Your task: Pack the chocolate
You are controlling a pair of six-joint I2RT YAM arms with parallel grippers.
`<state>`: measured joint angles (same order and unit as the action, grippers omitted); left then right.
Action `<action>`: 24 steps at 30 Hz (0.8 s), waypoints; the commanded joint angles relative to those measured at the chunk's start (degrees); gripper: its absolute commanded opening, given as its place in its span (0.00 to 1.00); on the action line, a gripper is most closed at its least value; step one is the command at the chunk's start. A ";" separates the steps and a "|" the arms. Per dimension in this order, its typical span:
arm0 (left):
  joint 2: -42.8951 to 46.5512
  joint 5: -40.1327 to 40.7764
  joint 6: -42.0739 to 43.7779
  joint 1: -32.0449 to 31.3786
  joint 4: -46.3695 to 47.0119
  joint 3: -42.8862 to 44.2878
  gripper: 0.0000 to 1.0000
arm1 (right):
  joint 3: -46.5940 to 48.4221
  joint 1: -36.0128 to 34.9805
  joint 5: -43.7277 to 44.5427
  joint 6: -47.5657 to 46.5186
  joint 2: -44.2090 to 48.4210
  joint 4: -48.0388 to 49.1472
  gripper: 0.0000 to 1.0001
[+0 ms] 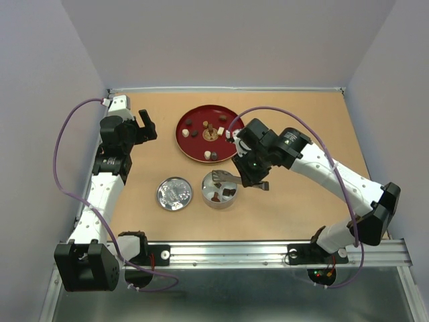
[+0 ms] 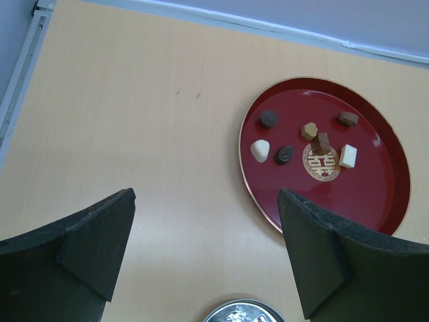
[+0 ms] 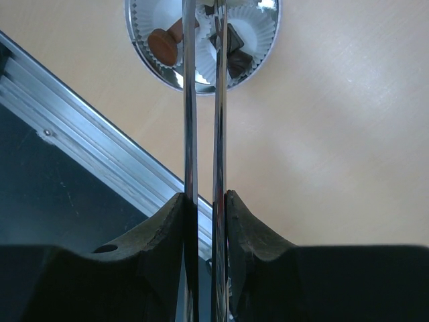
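Presently right fingers (image 3: 155, 236) clamp the tongs (image 3: 190, 100) over the tin (image 1: 218, 203); left fingers (image 2: 94, 243) gape wide.

Top camera overlooks everything; left wrist shares tray (image 2: 382, 194), right wrist tin (image 3: 167, 74).

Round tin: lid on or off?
Off. The tin stands open, chocolates visible in its paper cups; the lid lies beside it.

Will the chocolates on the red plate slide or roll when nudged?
Probably slide: the red plate looks smooth, the chocolates tiny. The rounded dark one may roll; the square white piece likely stays flat. Smooth tongs might lose them.
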<state>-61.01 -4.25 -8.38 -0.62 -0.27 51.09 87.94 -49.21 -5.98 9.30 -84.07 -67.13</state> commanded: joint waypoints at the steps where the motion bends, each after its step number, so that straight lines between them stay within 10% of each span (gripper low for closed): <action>1: 0.19 0.12 0.56 0.18 1.50 0.76 0.99 | -0.58 -0.45 0.35 0.10 -0.39 2.62 0.33; 24: 0.10 0.30 0.74 0.18 1.42 0.68 0.99 | 0.74 -0.45 2.73 -0.34 -2.68 4.99 0.46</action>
<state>-61.01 -4.25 -8.38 -0.62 -0.30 51.09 87.37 -49.21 -4.25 9.23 -87.72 -64.66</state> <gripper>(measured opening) 0.986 0.456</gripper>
